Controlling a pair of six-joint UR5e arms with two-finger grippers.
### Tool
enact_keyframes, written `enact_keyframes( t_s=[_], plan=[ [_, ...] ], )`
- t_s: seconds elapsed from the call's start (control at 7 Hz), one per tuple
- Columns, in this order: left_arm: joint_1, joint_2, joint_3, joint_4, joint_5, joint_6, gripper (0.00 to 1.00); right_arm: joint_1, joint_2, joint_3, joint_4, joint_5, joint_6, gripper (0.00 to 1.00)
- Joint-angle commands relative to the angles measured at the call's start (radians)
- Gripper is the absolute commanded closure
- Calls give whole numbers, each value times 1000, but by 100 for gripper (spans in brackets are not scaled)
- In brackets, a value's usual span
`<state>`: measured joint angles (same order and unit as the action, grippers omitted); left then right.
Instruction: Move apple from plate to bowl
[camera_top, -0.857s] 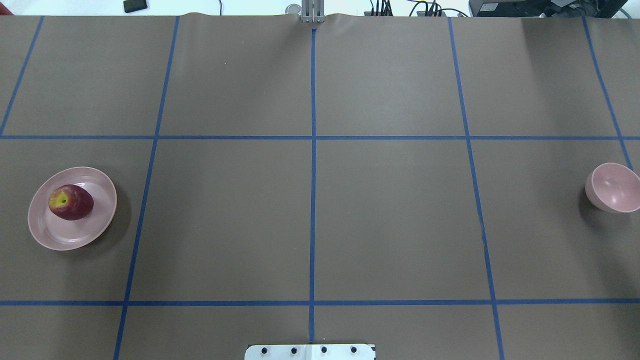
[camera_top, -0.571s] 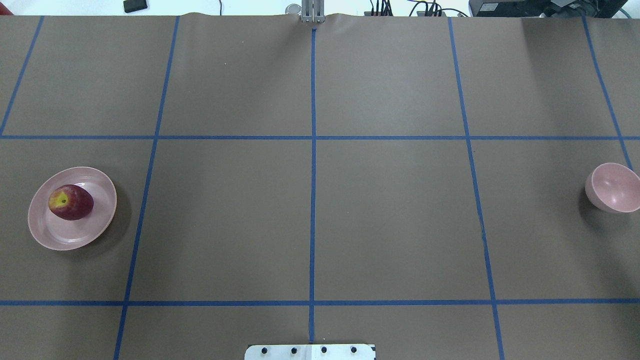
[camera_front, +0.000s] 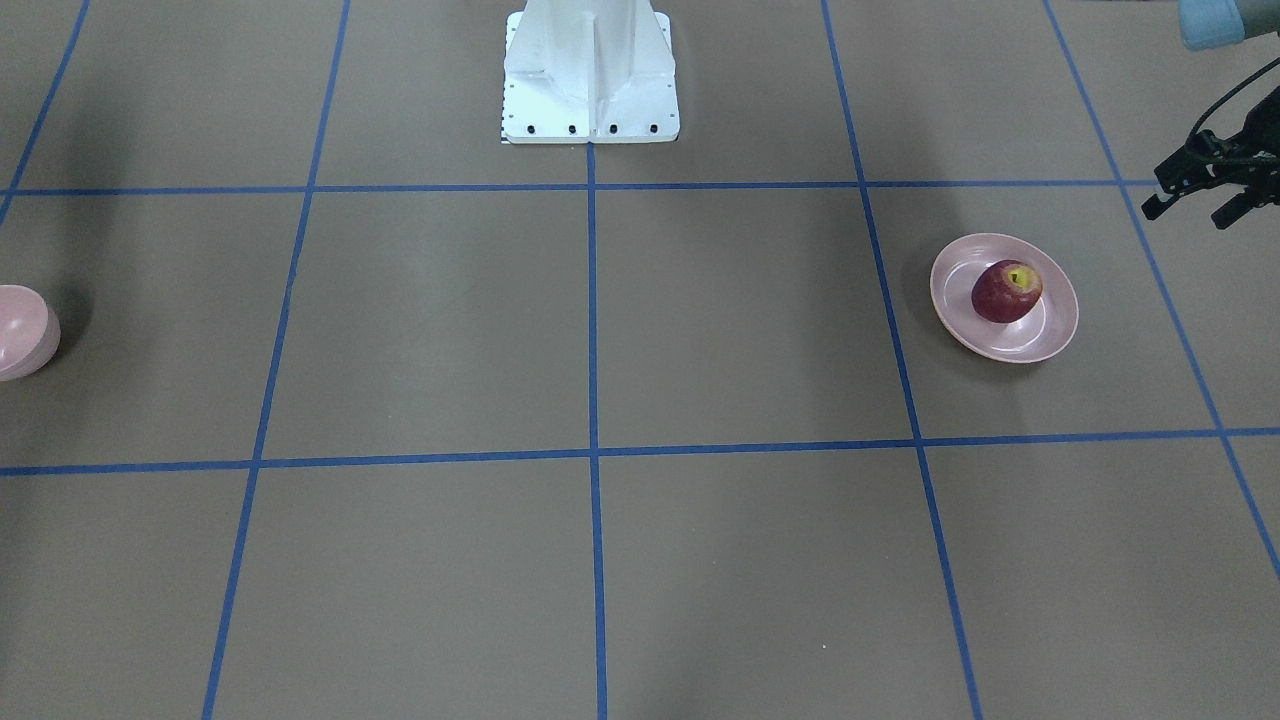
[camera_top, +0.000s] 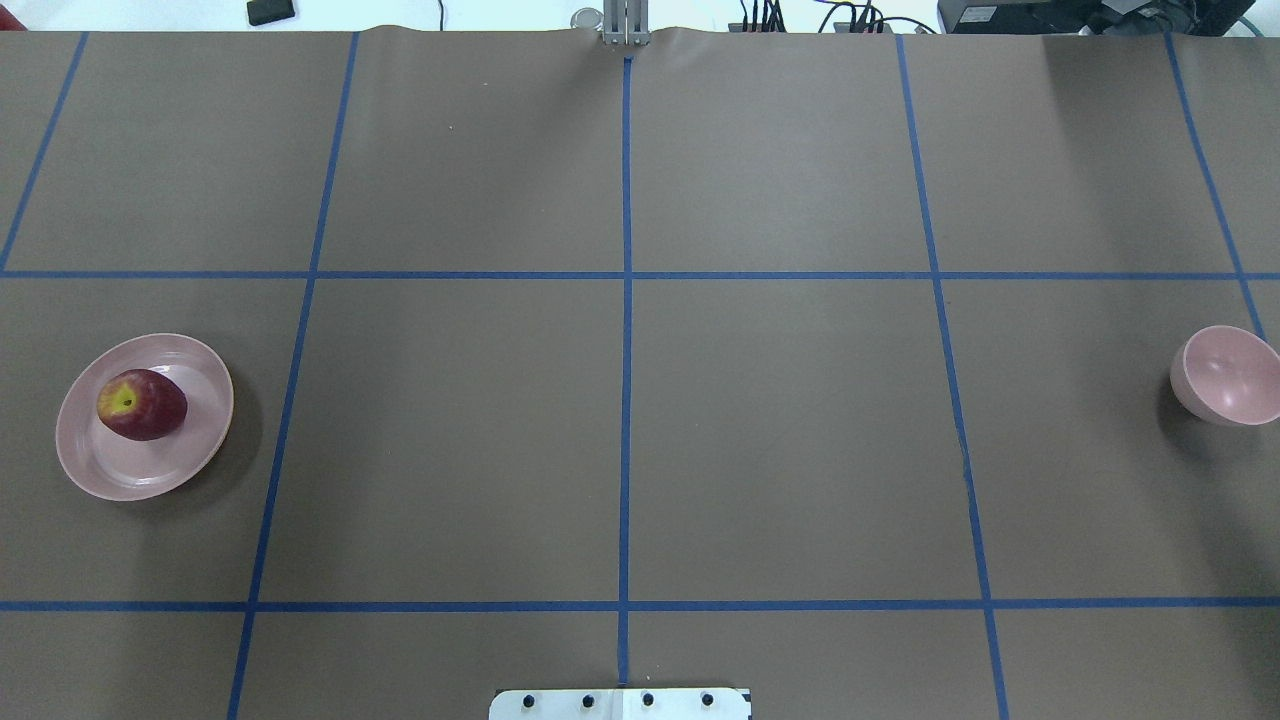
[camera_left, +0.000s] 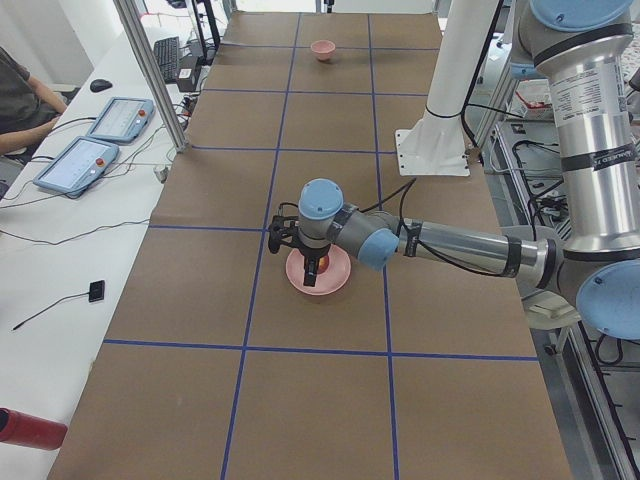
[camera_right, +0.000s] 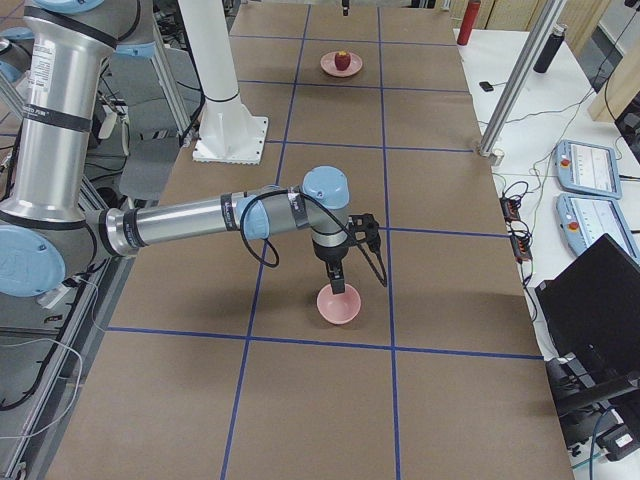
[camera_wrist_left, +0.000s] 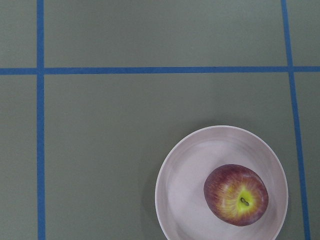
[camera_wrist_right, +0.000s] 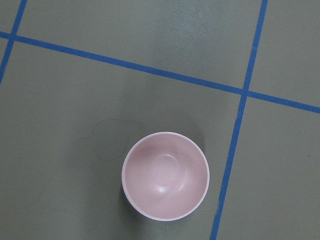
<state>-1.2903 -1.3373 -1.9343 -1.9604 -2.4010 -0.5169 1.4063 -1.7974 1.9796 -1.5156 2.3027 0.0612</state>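
Apple on plate, below left hand

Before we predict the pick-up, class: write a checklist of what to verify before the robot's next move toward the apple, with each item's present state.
1. The apple lies on the plate: ok.
2. The bowl is empty, ready to receive: ok.
3. The left gripper is open: ok, as seen in the front-facing view.
4. The left gripper is centred over the apple: cannot tell; the apple sits low-right in the wrist view.
5. The right gripper is open: ok.
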Motion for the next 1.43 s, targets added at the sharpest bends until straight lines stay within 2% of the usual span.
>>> enact_keyframes(
  t_s=[0.0,1.0,1.14,1.29],
  plan=[
    [0,1,1,0,2,0,1,-49,9,-62,2,-14,-1,0],
    [-1,1,0,0,2,0,1,-47,12,-54,5,-2,3,0],
    [-1,1,0,0,2,-2,1,-47,10,-65,5,-5,11,0],
    [0,1,1,0,0,-2,1,-53,59,-158,24,-5,8,0]
  ],
)
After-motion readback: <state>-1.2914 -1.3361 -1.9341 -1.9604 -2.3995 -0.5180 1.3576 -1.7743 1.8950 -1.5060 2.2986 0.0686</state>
